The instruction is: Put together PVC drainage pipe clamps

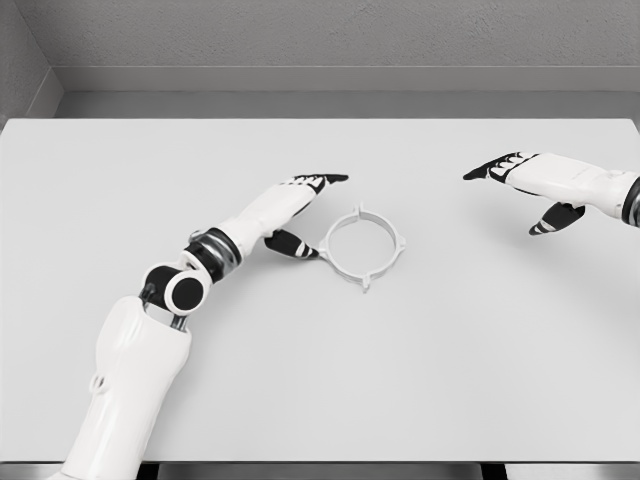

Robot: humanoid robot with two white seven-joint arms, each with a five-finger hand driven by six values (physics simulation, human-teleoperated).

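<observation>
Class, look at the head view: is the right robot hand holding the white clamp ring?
No. The right robot hand hovers open, far from the clamp ring, which lies on the table.

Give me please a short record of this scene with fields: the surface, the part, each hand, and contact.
surface: white table
part: white pipe clamp ring, lying flat near the table's middle
left hand: left hand, open, just left of the ring, thumb near its rim
right hand: right hand, open, far right, away from the ring
contact: neither hand grasps the ring; thumb contact cannot be told

White table (480, 380) before a grey wall (330, 35), perhaps concrete.
</observation>
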